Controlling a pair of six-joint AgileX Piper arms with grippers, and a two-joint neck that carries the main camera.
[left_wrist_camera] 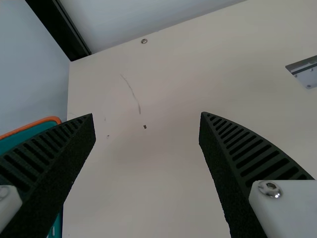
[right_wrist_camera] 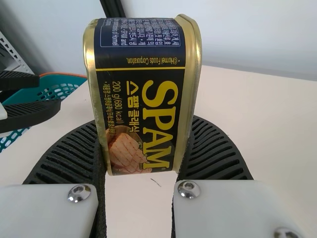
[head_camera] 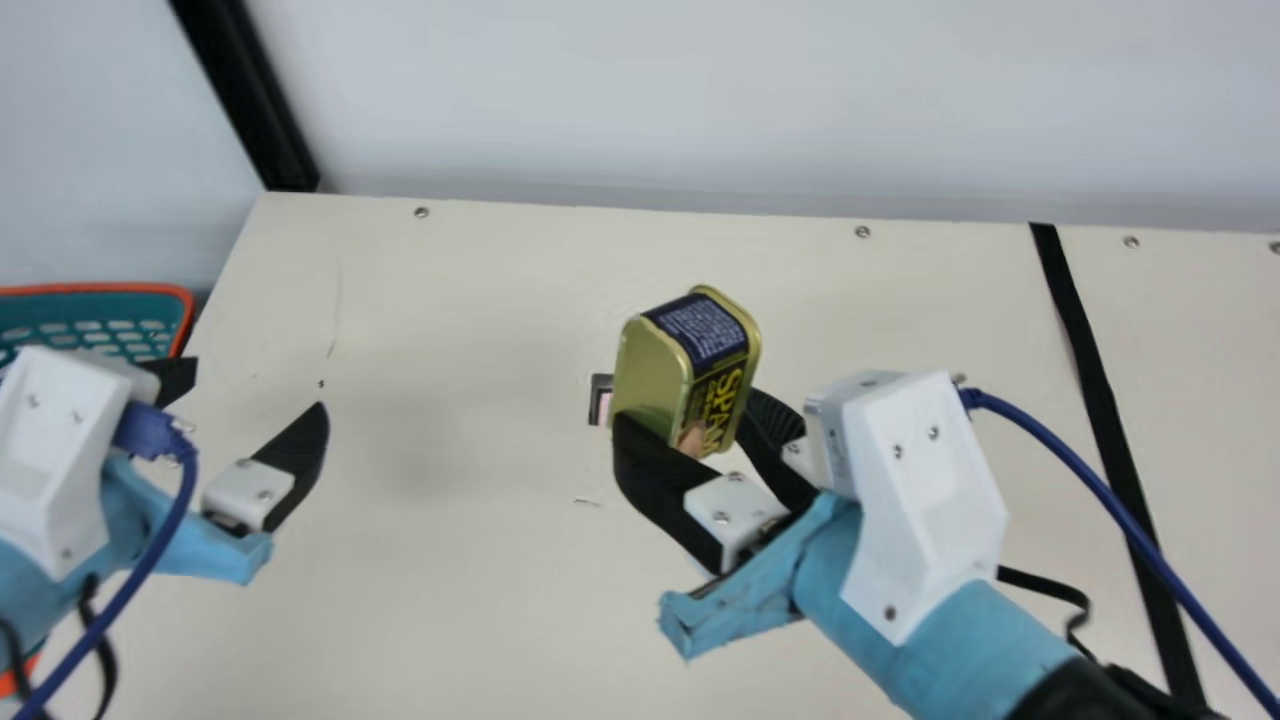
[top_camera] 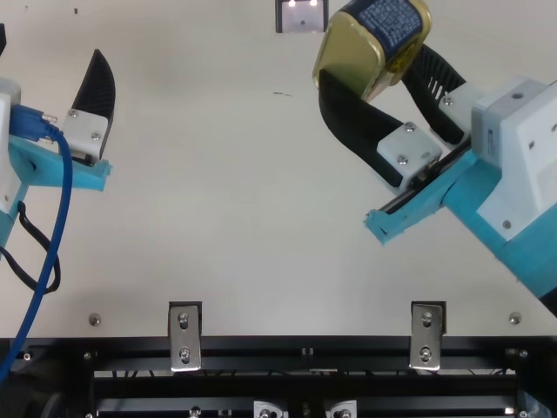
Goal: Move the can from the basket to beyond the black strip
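In the main view the can (head_camera: 690, 370), gold with a dark blue and black label, is held tilted over the middle of the table by my right gripper (head_camera: 690, 440). The right wrist view shows the can (right_wrist_camera: 143, 99) pinched between both ribbed fingers of my right gripper (right_wrist_camera: 141, 163). My left gripper (head_camera: 250, 395) stands open at the left, beside the teal basket (head_camera: 90, 325) with its orange rim; in the left wrist view nothing is between the fingers of my left gripper (left_wrist_camera: 147, 119). The black strip (head_camera: 1100, 400) runs along the table at the right, beyond my right gripper.
A small dark-framed plate (top_camera: 301, 16) is set in the table close to the can. The table's back edge (head_camera: 640, 208) meets a pale wall. A black post (head_camera: 250, 100) stands at the back left. Metal brackets (top_camera: 184, 335) line the front edge.
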